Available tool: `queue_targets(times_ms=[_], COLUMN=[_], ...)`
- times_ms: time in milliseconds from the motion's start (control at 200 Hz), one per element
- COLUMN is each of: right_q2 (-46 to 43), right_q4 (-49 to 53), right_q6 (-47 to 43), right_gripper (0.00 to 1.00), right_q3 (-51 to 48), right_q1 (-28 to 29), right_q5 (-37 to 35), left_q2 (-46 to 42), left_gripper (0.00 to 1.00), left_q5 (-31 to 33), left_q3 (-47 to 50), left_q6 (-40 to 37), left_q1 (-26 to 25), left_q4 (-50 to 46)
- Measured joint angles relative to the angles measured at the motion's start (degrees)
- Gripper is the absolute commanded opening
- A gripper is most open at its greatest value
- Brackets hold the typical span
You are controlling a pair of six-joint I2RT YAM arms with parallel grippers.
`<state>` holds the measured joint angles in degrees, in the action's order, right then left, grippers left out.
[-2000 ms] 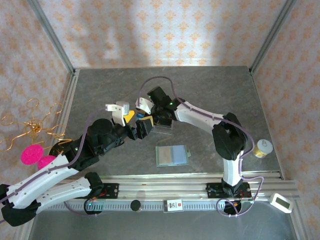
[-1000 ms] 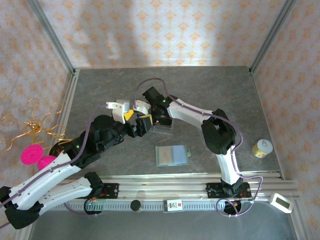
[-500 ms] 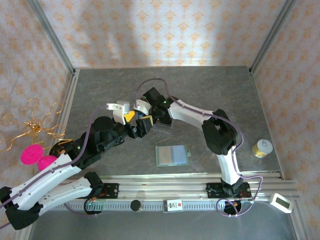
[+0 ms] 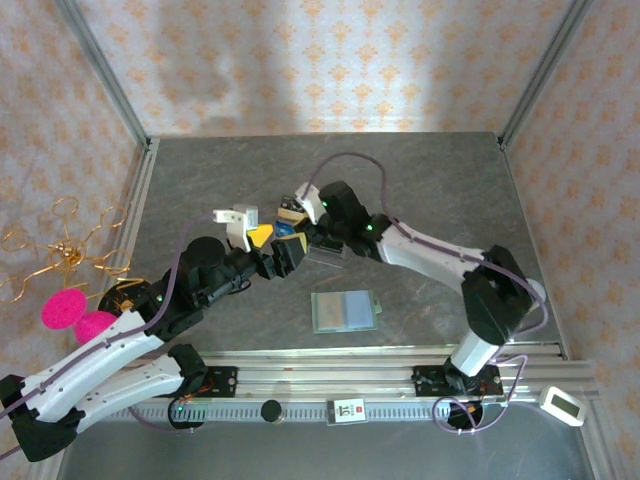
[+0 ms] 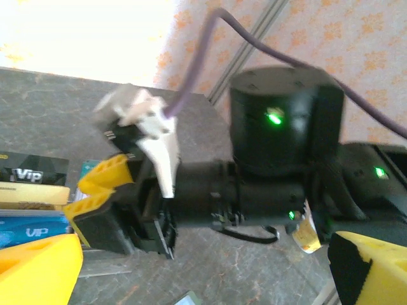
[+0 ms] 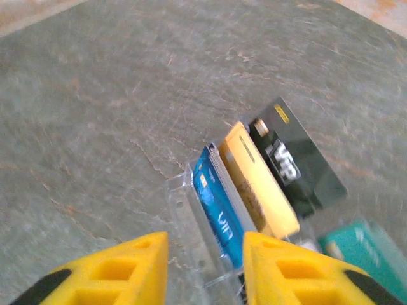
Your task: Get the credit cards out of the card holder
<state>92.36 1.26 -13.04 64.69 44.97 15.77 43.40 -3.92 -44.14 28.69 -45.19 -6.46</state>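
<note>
- Noting a change at the right gripper [image 6: 205,248]: pressed together a second back, now parted partway, nothing between its yellow fingers, hovering over the clear tray [image 6: 181,203] just beyond the card holder [image 4: 345,311].
- Reading that as a card probably just let go into the tray, so one more out of the holder.
- Counting on edge in the tray a blue card [image 6: 219,213], a yellow card [image 6: 261,178] and a black VIP card [image 6: 296,168], plus a teal card [image 6: 365,244] lying just beside them.
- Seeing the right arm's elbow swung outward and nearer since half a second ago, now to the right of the card holder.
- Finding the card holder unfolded and flat on the table [image 4: 420,180], pale green half and bluish half side by side, touched by neither gripper.
- Cannot tell whether any card remains in its pockets.
- Finding the left gripper [image 4: 278,246] spread fully and empty, beyond and left of the card holder, close beside the right gripper.
- Judging this crowding over the tray the main obstacle: better to part the two grippers before either one drops toward the card holder.
- Spotting, well apart to the right of the card holder, a tin partly hidden by the right arm; nearer and right, a white timer [image 4: 560,402]; far left, pink pompoms [image 4: 65,308] and gold wire [image 4: 55,245].
- Judging none of these in the way.
</note>
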Motion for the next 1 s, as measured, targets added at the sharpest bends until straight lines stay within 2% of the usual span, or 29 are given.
queue_targets(times_ms=[220,390,430,541,681,776,921,1001], right_q2=[-13.64,-16.9,-16.9,-15.58,-10.12,-6.71,-2.64,-0.46], right_q4=[-4.66,-0.66,0.26,3.02,4.57,5.35,6.47,6.38], right_q6=[18.36,27.3,29.03,32.96,36.09,37.51,38.56,38.73], right_gripper=[0.42,0.43,0.43,0.44,0.45,0.45,0.45,0.37], right_q3=[-18.25,-23.65,-24.83,-26.67,-26.51,-26.45,-24.13,-22.38], right_q1=[3.26,11.26,13.22,18.49,24.11,25.73,26.84,27.47], right_q5=[-6.19,-13.29,-14.56,-18.14,-23.06,-25.31,-28.11,-29.14], left_q2=[-0.55,1.81,2.47,3.41,3.43,2.78,1.95,1.95], left_gripper=[0.99,0.99,0.98,0.86,0.84,0.82,0.67,0.61], left_q5=[-3.8,-7.52,-8.13,-7.96,-4.96,-2.58,-0.24,0.37], left_q3=[8.81,14.01,15.21,17.27,18.6,20.39,22.82,22.93], left_q6=[4.22,8.33,9.03,10.19,10.32,10.38,10.58,10.54], left_q1=[0.0,0.0,-0.02,0.0,0.0,0.0,0.11,0.24], left_q4=[7.72,13.25,14.56,15.28,14.25,13.31,11.93,11.08])
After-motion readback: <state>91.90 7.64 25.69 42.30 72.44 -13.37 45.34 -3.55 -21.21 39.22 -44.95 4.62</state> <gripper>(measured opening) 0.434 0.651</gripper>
